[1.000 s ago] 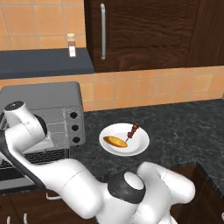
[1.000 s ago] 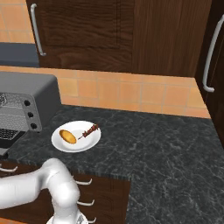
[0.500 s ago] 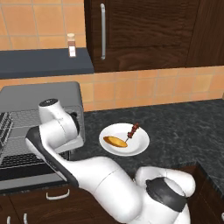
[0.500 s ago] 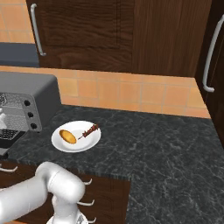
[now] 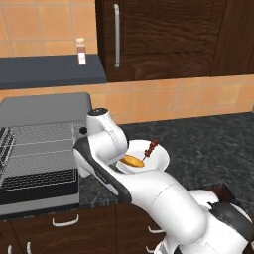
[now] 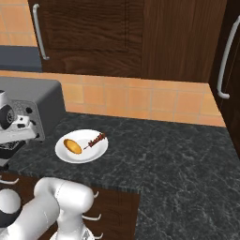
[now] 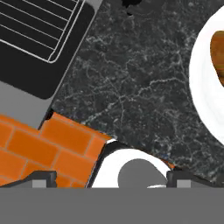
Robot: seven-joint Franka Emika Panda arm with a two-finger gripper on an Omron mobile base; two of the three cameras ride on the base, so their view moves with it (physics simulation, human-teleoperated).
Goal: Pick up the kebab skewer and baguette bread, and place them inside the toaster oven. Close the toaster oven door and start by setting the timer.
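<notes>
Gripper: the finger tips stood far apart at the bottom of the hand view, jaws wide and holding nothing, above dark counter.
Arm: the white arm rose from the lower right of the left base view and bent over the gap between oven and plate.
Plate: a white plate sat on the counter just right of the oven; its rim curved along the right edge of the hand view.
Baguette: the golden loaf lay on the left part of the plate, seen also in the right base view and partly in the hand view.
Skewer: the skewer lay on the plate beside the loaf, tilted up to the right.
Oven: the grey oven stood at the left of the counter, against the tiled wall.
Door: the door lay folded down flat, rack exposed; its dark glass showed in the hand view.
Shelf: a small bottle stood on a dark shelf above the oven.
</notes>
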